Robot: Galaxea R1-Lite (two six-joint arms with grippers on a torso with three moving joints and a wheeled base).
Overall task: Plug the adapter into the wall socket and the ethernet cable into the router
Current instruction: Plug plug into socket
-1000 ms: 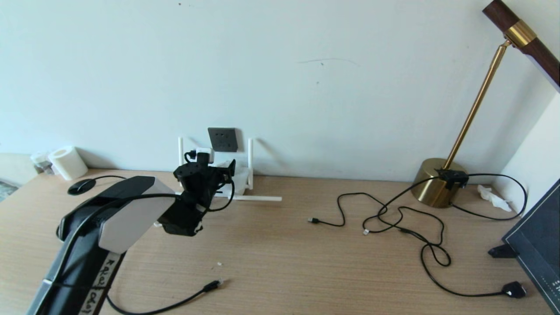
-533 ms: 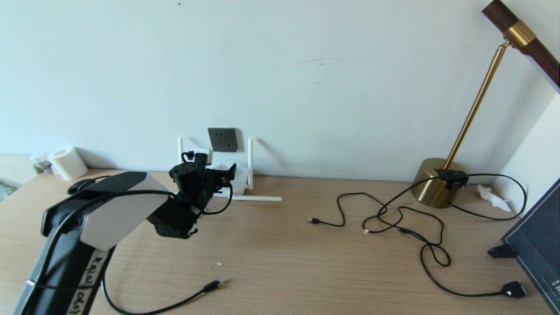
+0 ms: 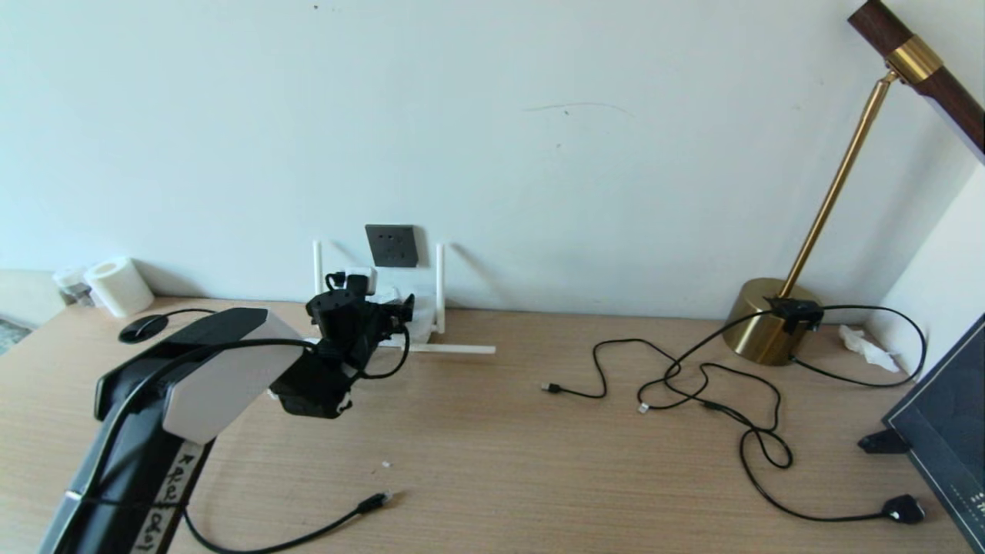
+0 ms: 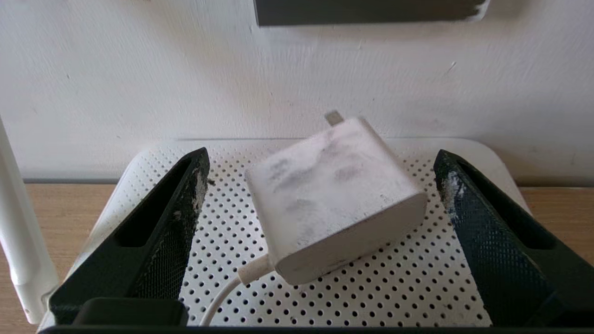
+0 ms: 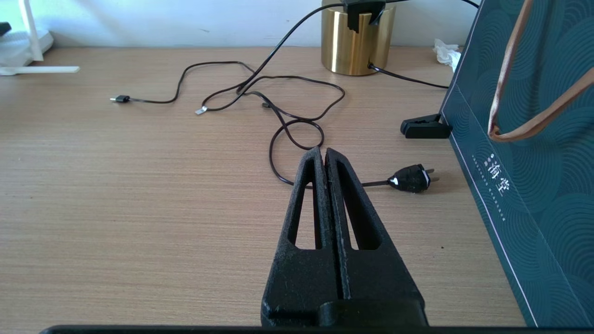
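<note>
My left gripper (image 4: 322,157) is open over the white router (image 4: 417,287), close to the wall. The white adapter (image 4: 334,195) lies tilted on the router's perforated top between the two fingers. Neither finger touches it, and its prong points at the wall. The dark grey wall socket (image 4: 366,11) is just above. In the head view the adapter (image 3: 362,275) sits below and left of the socket (image 3: 392,245), and the router (image 3: 422,323) is mostly hidden behind the gripper. The ethernet cable's clear-tipped plug (image 3: 375,502) lies on the table near the front. My right gripper (image 5: 323,150) hangs shut and empty over the table.
A router antenna (image 3: 450,348) lies flat on the table. Thin black cords (image 3: 692,385) sprawl at the right, ending in a black plug (image 5: 410,178). A brass lamp base (image 3: 769,323) and a dark green bag (image 5: 533,139) stand at the right. A paper roll (image 3: 119,286) is far left.
The left arm swayed a little to the left and came back. The adapter now sits slightly lower, loose between the fingers. The right arm has not moved.
</note>
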